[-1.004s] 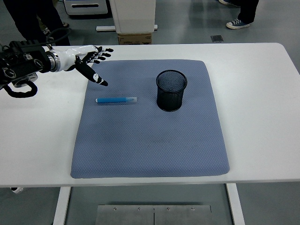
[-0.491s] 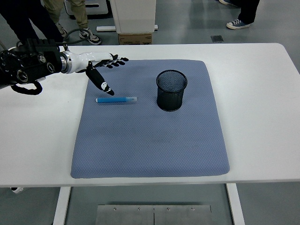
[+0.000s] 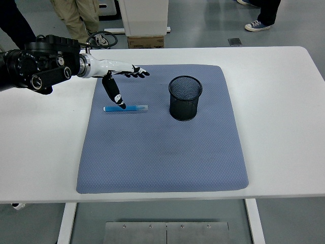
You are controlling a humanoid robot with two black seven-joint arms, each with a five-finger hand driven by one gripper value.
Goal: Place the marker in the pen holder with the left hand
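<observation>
1. White desk [image 3: 284, 127], grey floor behind, blue mat [image 3: 162, 152] spread across it.
2. The left hand [image 3: 119, 81] has swept in from the desk's left side, fingers spread, thumb dipping onto the marker [image 3: 126, 108].
3. Marker lies flat, left of the pen holder [image 3: 185, 97], ungrasped; pickup looks imminent.

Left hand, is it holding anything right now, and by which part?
Nothing is held. The left hand is open above the blue marker, which lies flat on the mat.

Bright, even overhead light, soft shadows, sharp focus throughout.
</observation>
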